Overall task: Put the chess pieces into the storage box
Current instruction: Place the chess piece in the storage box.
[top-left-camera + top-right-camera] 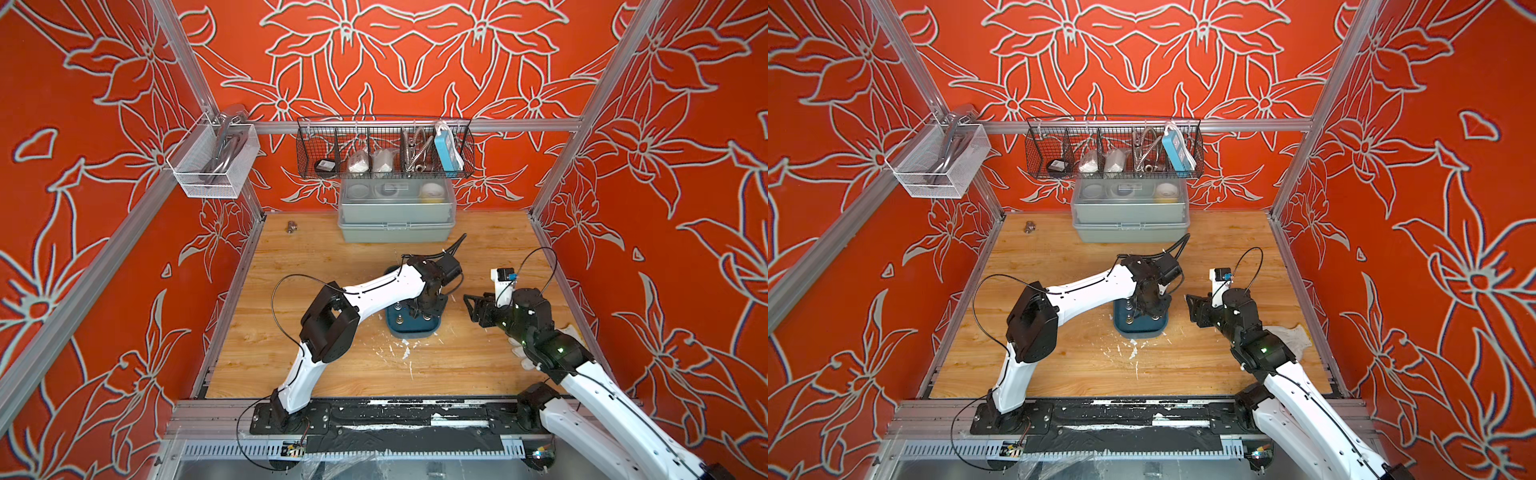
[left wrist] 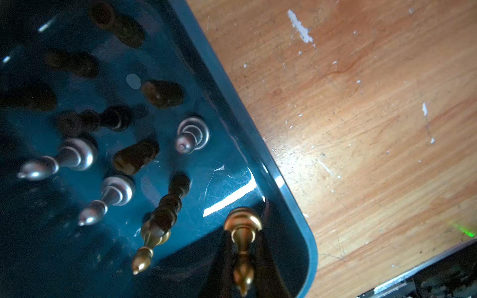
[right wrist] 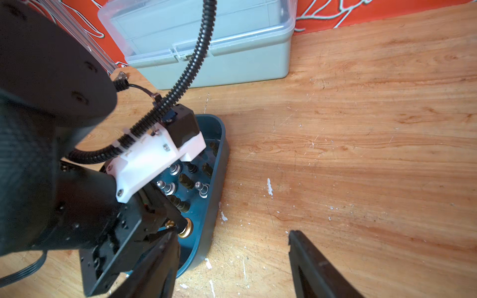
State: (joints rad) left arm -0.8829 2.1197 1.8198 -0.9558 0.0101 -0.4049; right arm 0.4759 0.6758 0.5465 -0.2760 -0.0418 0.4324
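The dark teal storage box (image 1: 411, 331) (image 1: 1139, 331) (image 2: 227, 103) (image 3: 219, 154) sits mid-table. Several chess pieces stand or lie inside it: silver ones (image 2: 192, 135), dark ones (image 2: 134, 157) (image 3: 185, 180) and a gold one (image 2: 148, 245). My left gripper (image 1: 419, 313) (image 1: 1144, 313) (image 2: 242, 258) reaches down into the box near a corner. It is shut on another gold chess piece (image 2: 242, 227) (image 3: 185, 228), whose base is low in the box. My right gripper (image 1: 471, 307) (image 1: 1192, 307) (image 3: 232, 263) hangs open and empty just right of the box, above bare wood.
A grey-green box with a translucent lid (image 1: 395, 216) (image 3: 206, 38) stands at the back wall under a black wire basket (image 1: 384, 149). A white mesh basket (image 1: 212, 162) hangs at the left. A brown metal fitting (image 1: 291, 226) lies back left. A white cloth (image 1: 1291, 332) lies under my right arm.
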